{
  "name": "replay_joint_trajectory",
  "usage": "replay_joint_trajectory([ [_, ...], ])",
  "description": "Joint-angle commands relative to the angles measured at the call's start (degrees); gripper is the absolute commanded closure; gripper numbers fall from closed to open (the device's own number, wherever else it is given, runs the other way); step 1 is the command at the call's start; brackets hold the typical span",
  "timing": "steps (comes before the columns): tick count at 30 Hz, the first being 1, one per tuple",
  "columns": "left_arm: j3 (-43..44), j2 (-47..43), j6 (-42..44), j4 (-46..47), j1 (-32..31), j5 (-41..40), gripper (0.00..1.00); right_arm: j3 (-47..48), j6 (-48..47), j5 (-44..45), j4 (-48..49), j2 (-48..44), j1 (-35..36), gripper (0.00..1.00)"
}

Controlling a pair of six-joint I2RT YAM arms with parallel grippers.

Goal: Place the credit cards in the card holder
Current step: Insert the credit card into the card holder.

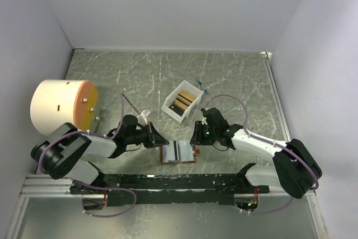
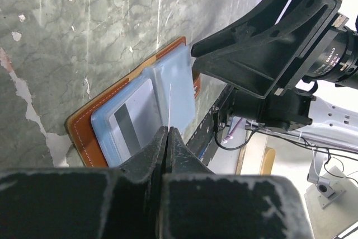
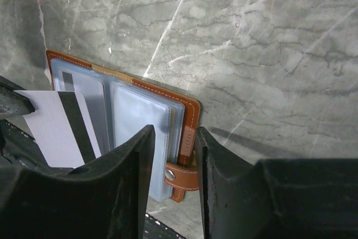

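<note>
We see our left gripper (image 2: 168, 131) pinched tight on a pale card (image 2: 169, 103) – edge-on, a thin line – over the open card holder (image 2: 81, 131), a dark stripe showing in its blue-grey pocket.

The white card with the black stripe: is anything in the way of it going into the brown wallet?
Nothing visible blocks it. The shut left gripper holds the pale striped plastic card right at the open brown leather card holder. The open right gripper sits off at its snap-tab edge.
</note>
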Motion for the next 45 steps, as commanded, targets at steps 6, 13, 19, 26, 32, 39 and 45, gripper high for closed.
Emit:
replay_joint_trajectory([
  [6,1.6,4.3,-0.38,6.81,-1.35,0.35,0.93,-2.79,-1.1,-1.75,4.54,2.18,0.37,0.65],
  [13,2.48,7.5,-0.78,7.54,-2.54,1.06,0.93,-3.83,-0.44,-2.02,5.55,2.06,0.58,0.65],
  [19,2.72,10.03,-1.77,9.56,-2.96,0.85,0.93,-3.01,-1.15,0.17,3.4,0.66,0.72,0.68],
  [26,3.8,9.17,-0.02,2.31,-3.47,-1.67,0.93,-3.24,-0.85,0.41,2.88,-0.71,0.89,0.7],
  [32,5.03,4.09,2.86,-8.84,-3.67,-6.6,0.93,-3.43,-0.84,0.98,2.58,-1.32,0.89,0.71],
  [39,6.75,2.7,4.17,-11.73,-3.86,-7.72,0.93,-3.53,-0.85,0.84,2.57,-1.81,1.03,0.71],
  [45,7.18,5.31,3.12,-10.19,-4.71,-6.15,0.93,-3.46,-0.84,1.25,2.35,-2.19,0.98,0.71],
])
